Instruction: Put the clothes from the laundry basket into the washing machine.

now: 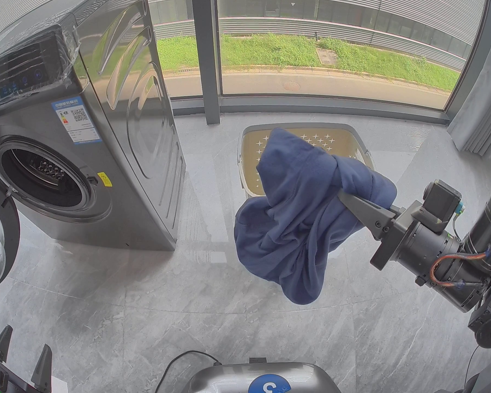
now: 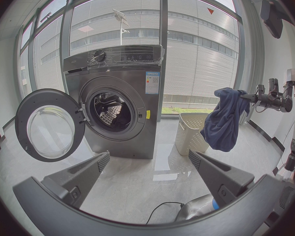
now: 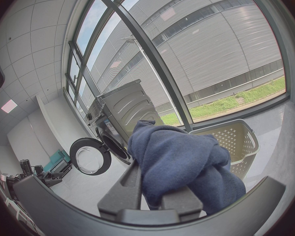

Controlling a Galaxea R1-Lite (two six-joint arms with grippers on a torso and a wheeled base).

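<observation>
The right hand (image 1: 345, 195) is clamped shut on a dark blue garment (image 1: 294, 219), its fingers buried in a bunched fold of the cloth. The garment hangs free in the air from that grip, drooping in loose folds, well off the grey tiled floor (image 1: 147, 312) and touching nothing else. It sits over the near side of the laundry basket (image 1: 305, 129), a pale plastic one with star-shaped holes that stands on the floor by the window (image 1: 333, 39).

The washing machine (image 1: 136, 110) stands apart from the basket, on the robot's left. Its round door (image 1: 0, 230) is swung wide open and the drum opening (image 1: 41, 178) faces the room. Something pale and something dark show inside the drum; I cannot tell what they are.

The left hand (image 1: 26, 338) is held low, well apart from the garment, with its two fingers spread wide and nothing between them. It points towards the machine's open front.
</observation>
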